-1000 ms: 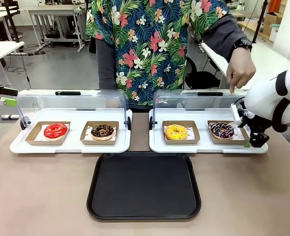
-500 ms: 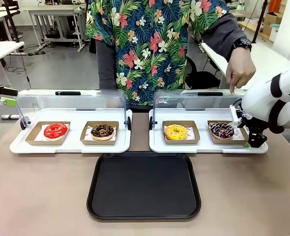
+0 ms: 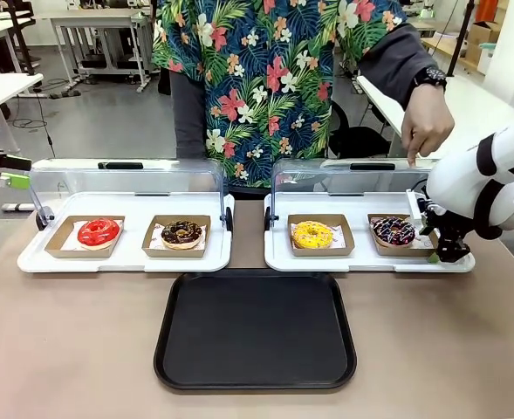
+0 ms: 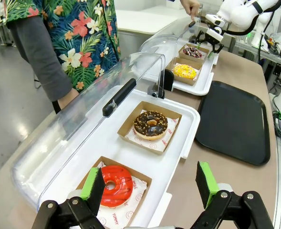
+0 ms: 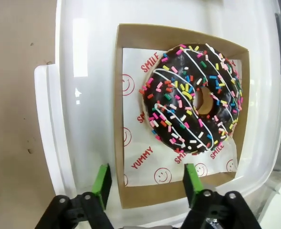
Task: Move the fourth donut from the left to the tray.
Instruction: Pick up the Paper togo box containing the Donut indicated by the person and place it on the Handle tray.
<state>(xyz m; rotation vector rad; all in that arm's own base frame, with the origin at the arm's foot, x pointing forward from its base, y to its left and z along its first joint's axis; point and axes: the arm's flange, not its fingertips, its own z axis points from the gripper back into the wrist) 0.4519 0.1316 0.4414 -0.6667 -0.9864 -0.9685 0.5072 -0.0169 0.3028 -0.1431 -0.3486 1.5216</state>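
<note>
The fourth donut (image 3: 394,230) has dark chocolate icing, white drizzle and coloured sprinkles, and lies in its brown cardboard holder (image 3: 378,245) at the right end of the right white display tray. My right gripper (image 3: 438,252) is low at the holder's right edge. In the right wrist view that gripper (image 5: 144,180) stands open, its green pads (image 5: 102,183) on either side of the holder's near wall (image 5: 130,200), with the donut (image 5: 193,98) just beyond. The black tray (image 3: 255,330) lies in front, bare. My left gripper (image 4: 150,183) is open and holds nothing, above the left display tray's end.
A person's hand (image 3: 425,131) points down at the clear lid (image 3: 344,182) over the right display tray (image 3: 278,255). A yellow donut (image 3: 312,234) lies left of the fourth. The left display tray (image 3: 126,258) holds a red donut (image 3: 98,232) and a crumb-topped chocolate donut (image 3: 181,232).
My right gripper has shifted slightly left and closer to the fourth donut's holder. The donuts, the person's hand and my left arm have not moved.
</note>
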